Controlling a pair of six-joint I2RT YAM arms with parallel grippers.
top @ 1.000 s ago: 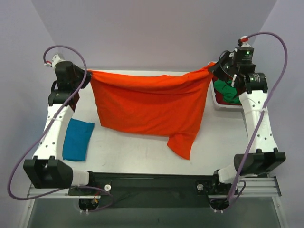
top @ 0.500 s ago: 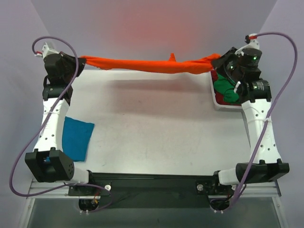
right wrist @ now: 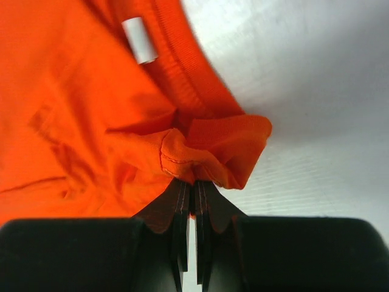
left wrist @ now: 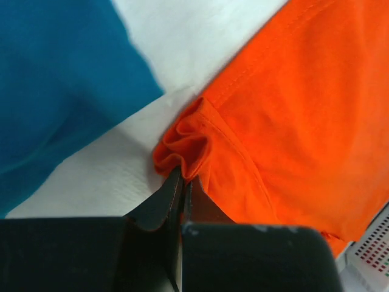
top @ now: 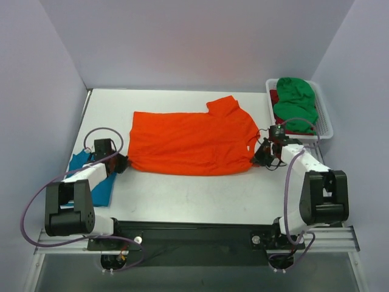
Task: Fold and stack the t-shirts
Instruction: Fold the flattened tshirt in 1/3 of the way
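Top external view showed the orange t-shirt spread flat across the middle of the tabletop, collar to the right, so that each end lay within one arm's reach. The left hand was clamped on a bunched hem corner at the shirt's left end. The right hand was pinched on a gathered fold just beside the collar and its white label. Gripping opposite ends likely kept the cloth smooth for a first fold. The teal t-shirt lay folded near the near-left corner, partly under the left arm, apparently as the base of the stack. The green t-shirt waited in the white basket at the far-right corner, over what may have been a dark red t-shirt.
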